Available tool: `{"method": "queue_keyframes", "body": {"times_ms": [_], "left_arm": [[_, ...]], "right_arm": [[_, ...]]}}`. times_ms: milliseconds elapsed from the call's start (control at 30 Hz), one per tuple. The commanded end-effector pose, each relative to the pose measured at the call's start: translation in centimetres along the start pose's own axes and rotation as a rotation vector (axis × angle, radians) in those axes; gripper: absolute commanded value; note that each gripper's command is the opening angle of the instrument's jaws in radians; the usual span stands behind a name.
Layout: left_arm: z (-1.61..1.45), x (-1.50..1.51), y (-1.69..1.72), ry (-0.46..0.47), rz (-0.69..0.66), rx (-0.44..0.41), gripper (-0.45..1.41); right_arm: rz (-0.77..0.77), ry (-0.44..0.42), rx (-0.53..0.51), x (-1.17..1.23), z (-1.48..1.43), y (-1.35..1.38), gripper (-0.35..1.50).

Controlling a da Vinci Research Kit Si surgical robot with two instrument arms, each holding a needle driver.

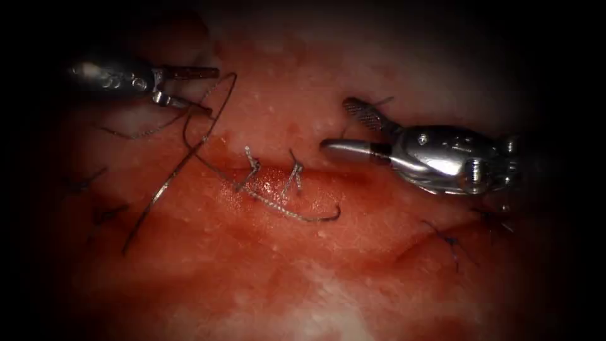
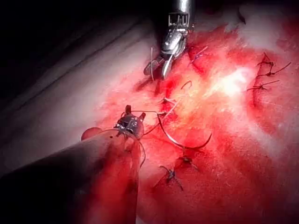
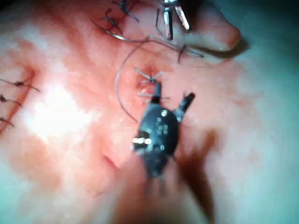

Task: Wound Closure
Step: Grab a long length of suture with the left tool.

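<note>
The tissue [image 1: 328, 278] formed the carrying surface, its cut [image 1: 278, 180] running across the centre, wet with red fluid [image 1: 252, 252]. 2 stitches [image 1: 251, 165] crossed the cut. The needle [image 1: 303, 215] lay flat on the tissue left of the stitches, free of any hold. Thread [image 1: 170, 180] trailed over the surface left of the stitches. Further stitches [image 1: 449, 241] sat at lower right.

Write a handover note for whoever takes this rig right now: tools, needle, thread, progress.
Left tool: jaws open, gripping nothing; the thread loops past its tips.
Right tool: jaws open, empty, above the cut.
Needle: free, lying on the tissue left of the stitches; no sign it is in the tissue.
Done: two stitches.
Left: the cut's right stretch looks unstitched.
</note>
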Motion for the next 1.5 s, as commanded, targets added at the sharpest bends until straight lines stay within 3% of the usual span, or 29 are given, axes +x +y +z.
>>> {"method": "queue_keyframes", "body": {"times_ms": [33,533,1033,1067,1133,1167,1300,1500], "left_arm": [[0.11,0.0,0.0,0.003,0.007,-0.001,0.47],[0.23,-0.08,0.13,-0.02,0.053,-0.063,0.44],[0.35,0.04,0.12,-0.025,0.041,-0.058,0.52],[0.35,0.04,0.12,-0.025,0.041,-0.058,0.44],[0.35,0.05,0.14,-0.017,0.041,-0.064,-0.06],[0.35,0.07,0.15,-0.017,0.041,-0.064,-0.42],[0.31,0.19,0.13,-0.009,0.042,-0.063,-0.45],[0.06,0.51,-0.08,0.077,0.009,0.015,-0.45]], "right_arm": [[0.003,0.0,0.001,-0.05,0.06,-0.04,1.31],[0.018,0.0,0.0,-0.08,0.06,-0.05,1.31],[0.027,0.0,-0.001,-0.11,0.07,-0.05,1.31],[0.027,0.0,-0.001,-0.11,0.07,-0.05,1.31],[0.027,0.0,-0.001,-0.11,0.06,-0.05,1.31],[0.027,0.0,0.0,-0.11,0.06,-0.05,1.31],[0.026,0.0,0.002,-0.12,0.03,-0.05,1.31],[0.026,0.0,-0.001,-0.12,0.0,-0.04,1.31]]}}
